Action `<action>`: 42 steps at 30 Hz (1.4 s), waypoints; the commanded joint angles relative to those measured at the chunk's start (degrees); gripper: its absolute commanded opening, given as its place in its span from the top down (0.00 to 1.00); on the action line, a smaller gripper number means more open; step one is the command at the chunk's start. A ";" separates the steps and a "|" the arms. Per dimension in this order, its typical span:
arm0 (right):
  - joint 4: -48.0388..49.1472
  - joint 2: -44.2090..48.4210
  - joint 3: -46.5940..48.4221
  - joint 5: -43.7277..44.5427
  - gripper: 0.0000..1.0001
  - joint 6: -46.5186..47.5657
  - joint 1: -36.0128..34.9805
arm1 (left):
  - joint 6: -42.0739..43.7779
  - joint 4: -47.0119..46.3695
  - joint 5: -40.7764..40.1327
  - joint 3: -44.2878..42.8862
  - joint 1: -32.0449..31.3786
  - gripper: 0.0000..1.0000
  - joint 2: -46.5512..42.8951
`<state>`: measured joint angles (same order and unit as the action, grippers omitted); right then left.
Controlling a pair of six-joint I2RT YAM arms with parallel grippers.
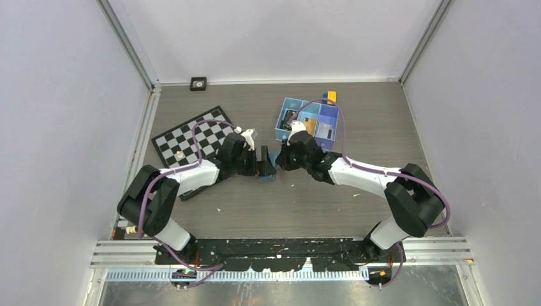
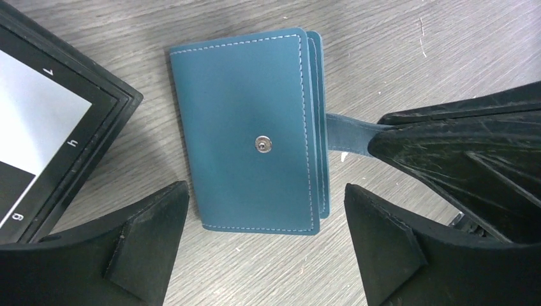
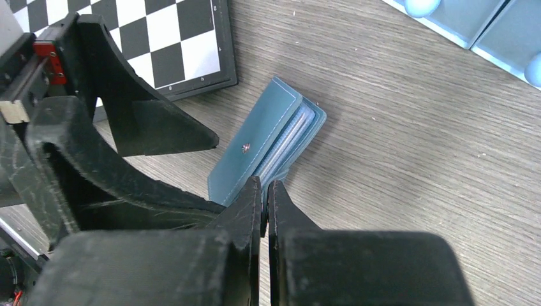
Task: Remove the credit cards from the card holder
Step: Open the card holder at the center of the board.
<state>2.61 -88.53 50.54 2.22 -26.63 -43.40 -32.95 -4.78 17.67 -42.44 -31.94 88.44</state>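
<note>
The card holder (image 2: 255,134) is held folded shut above the wood table, its outer panel and metal snap stud facing up. Its closing strap (image 2: 348,135) runs off the right edge into my right gripper (image 3: 265,188), which is shut on it. The same card holder (image 3: 268,143) shows pale layered edges between its panels; the credit cards themselves are hidden inside. My left gripper (image 2: 265,207) hovers over the holder's near edge, open wide, one finger (image 2: 159,217) on each side and touching nothing. From above, both grippers meet at the card holder (image 1: 268,172).
A chessboard (image 1: 191,137) lies just left of the holder, its black frame (image 2: 76,127) close to my left finger. A blue three-compartment tray (image 1: 306,121) with small orange and dark items stands behind the right gripper. A small black object (image 1: 198,83) sits by the back wall.
</note>
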 commanded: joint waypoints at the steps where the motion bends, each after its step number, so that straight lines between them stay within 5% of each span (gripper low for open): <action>1: 3.07 2.75 -0.11 0.03 1.00 0.64 -0.32 | 1.43 2.69 -2.35 -3.29 -0.58 0.12 1.15; 5: 2.02 3.14 -0.12 3.21 1.00 0.39 -0.37 | 1.37 3.56 -1.43 -4.39 -0.55 0.46 2.32; 16: -4.24 2.33 1.72 14.30 1.00 -1.20 -0.31 | -0.41 1.74 -1.86 -2.70 0.46 0.67 0.31; 25: -6.77 1.27 2.92 17.74 1.00 -1.91 -0.19 | -2.52 -1.47 1.31 -0.28 3.53 0.70 -1.73; 28: -7.81 0.83 3.30 18.97 0.99 -2.28 -0.06 | -2.55 -1.33 1.27 -0.14 3.87 0.80 -2.05; 31: -8.74 0.68 3.21 19.20 0.88 -3.97 0.80 | -2.77 -0.69 0.49 -0.02 4.46 1.00 -2.37; 39: -6.68 -1.16 1.47 5.84 0.73 -9.39 8.63 | -1.85 4.13 -1.26 -2.87 4.94 1.00 1.57; 42: -6.15 -3.31 1.44 0.76 0.57 -11.51 11.60 | -1.22 6.51 -1.32 -4.40 4.96 1.00 3.38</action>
<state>-5.80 -89.54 51.46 11.14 -33.80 -35.14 -35.55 -3.09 17.08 -44.12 -27.20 89.30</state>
